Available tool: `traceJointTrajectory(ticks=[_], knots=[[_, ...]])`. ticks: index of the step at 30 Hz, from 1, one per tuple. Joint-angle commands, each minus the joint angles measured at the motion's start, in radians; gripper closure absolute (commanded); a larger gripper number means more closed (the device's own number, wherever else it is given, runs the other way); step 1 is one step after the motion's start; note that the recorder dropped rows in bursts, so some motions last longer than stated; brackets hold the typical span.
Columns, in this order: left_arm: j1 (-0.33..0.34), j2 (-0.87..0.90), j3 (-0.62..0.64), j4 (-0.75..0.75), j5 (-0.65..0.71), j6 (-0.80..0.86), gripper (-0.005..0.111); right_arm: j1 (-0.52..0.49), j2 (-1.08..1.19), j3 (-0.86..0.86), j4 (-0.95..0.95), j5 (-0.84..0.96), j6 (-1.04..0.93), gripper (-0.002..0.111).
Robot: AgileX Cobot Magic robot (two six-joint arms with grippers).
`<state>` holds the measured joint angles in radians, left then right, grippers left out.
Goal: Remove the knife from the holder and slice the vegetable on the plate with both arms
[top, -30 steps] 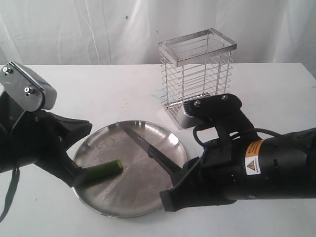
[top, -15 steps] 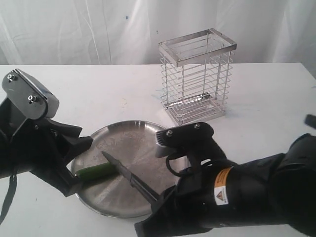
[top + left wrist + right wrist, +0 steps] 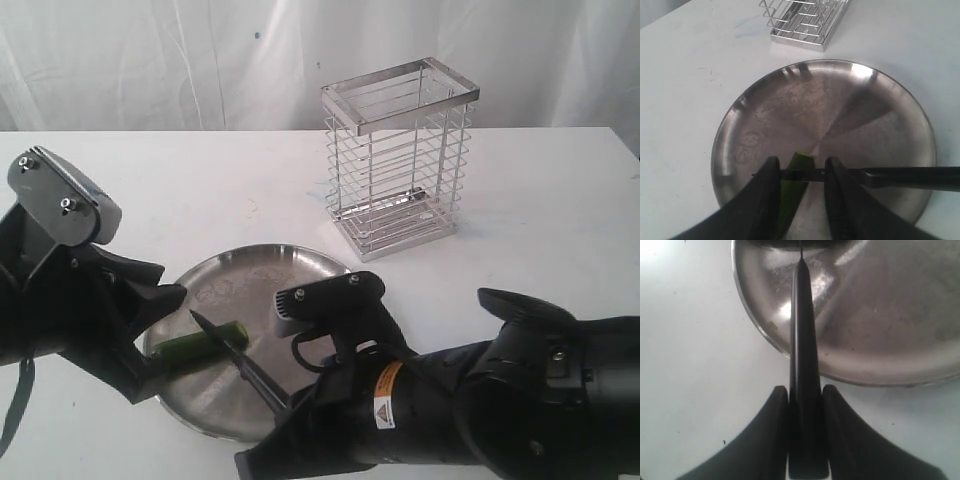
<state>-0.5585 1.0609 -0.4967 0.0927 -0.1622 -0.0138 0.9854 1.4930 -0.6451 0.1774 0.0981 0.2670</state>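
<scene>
The green vegetable [image 3: 200, 343] lies on the left part of the steel plate [image 3: 300, 268]. My left gripper [image 3: 160, 345] is open, both fingers in the air above the vegetable. In the left wrist view the vegetable [image 3: 794, 190] appears beyond one finger [image 3: 765, 190], with bare plate [image 3: 840, 100] showing beside the other. My right gripper [image 3: 805, 388] is shut on the black handle of the knife [image 3: 802, 340]. The dark blade [image 3: 235, 355] crosses the vegetable just behind its cut end [image 3: 802, 159]. Whether the blade touches it I cannot tell.
The wire holder [image 3: 395, 160] stands behind the plate on the white table, with nothing in it; its base shows in the left wrist view [image 3: 802, 20]. The bulky right arm [image 3: 450, 410] fills the front right and covers the plate's near edge.
The right arm has swung the knife left and toward the front, moving the blade from the plate's middle across the vegetable. The left gripper has sunk slightly.
</scene>
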Motion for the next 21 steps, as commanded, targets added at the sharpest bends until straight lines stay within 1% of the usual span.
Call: traceJointTrajectory(ticks=[1,2,7,9,10,13,14,15,18,21], knots=[[-0.001,0.005,-0.005,-0.009,0.05,0.171,0.07,-0.01,-0.009,0.004,-0.01,-0.064,0.004,0.108],[-0.001,0.011,-0.005,-0.009,0.055,0.232,0.07,-0.02,-0.011,0.004,-0.007,-0.077,0.007,0.108],[-0.001,0.077,-0.005,-0.009,0.1,0.313,0.07,-0.101,-0.04,0.004,0.006,-0.125,0.007,0.108],[-0.001,0.131,-0.005,-0.009,0.07,0.367,0.07,-0.13,-0.046,0.004,0.006,-0.123,0.007,0.108],[-0.001,0.166,-0.005,-0.009,0.036,0.393,0.067,-0.138,-0.052,0.004,0.006,-0.121,0.007,0.108],[0.0,0.267,-0.007,-0.009,-0.087,0.445,0.054,-0.142,-0.067,0.004,0.006,-0.118,0.007,0.108],[0.006,0.302,-0.018,-0.013,-0.113,0.466,0.049,-0.142,-0.074,0.004,0.006,-0.118,0.007,0.108],[0.011,0.336,-0.035,-0.015,-0.118,0.463,0.047,-0.142,-0.079,0.004,0.006,-0.118,0.007,0.108],[0.033,0.427,-0.092,-0.059,-0.092,0.459,0.048,-0.142,-0.097,0.004,0.006,-0.118,0.005,0.108],[0.045,0.482,-0.156,-0.074,-0.046,0.459,0.048,-0.142,-0.115,0.004,0.006,-0.114,0.0,0.108]])
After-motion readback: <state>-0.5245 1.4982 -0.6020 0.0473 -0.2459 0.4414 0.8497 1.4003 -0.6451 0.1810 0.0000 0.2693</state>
